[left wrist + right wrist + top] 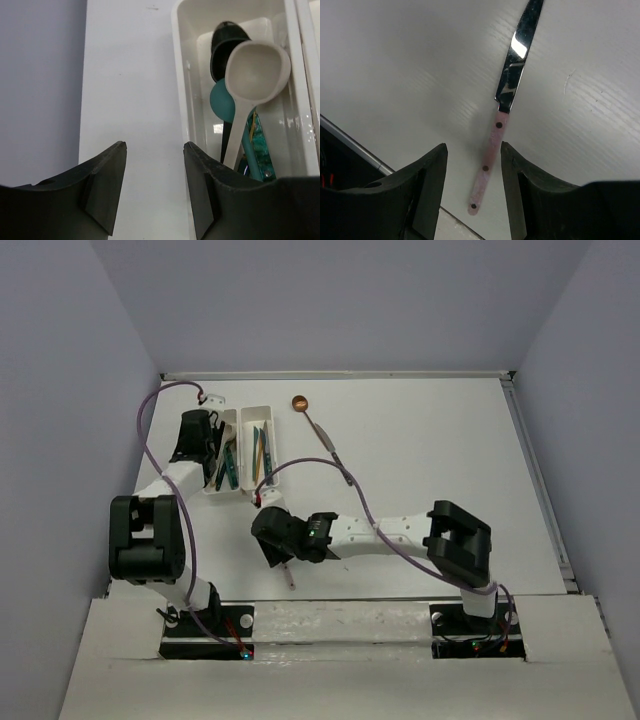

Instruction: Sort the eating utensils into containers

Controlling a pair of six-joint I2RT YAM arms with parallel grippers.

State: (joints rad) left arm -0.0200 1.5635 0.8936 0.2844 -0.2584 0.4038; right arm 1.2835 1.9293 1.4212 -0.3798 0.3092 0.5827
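2 arms, both sets of jaws spread and holding nothing, with utensils partly sorted into 2 white trays.

The left gripper (155,147) hangs released over bare table (135,75), just left of the left tray (181,75), which holds a black spoon (222,37), a beige spoon (257,67) lying on top of it, a teal spoon (220,102) and a teal marbled handle (260,147). The right tray (262,412) touches it and holds slim pieces, 1 orange. Nearer the bases, the right gripper (474,147) stands open over a pink-handled knife (492,145), which lies flat on the table between the fingers, touching neither. Farther right, a copper spoon (298,402) and a silver utensil (330,448) lie loose beside the trays.
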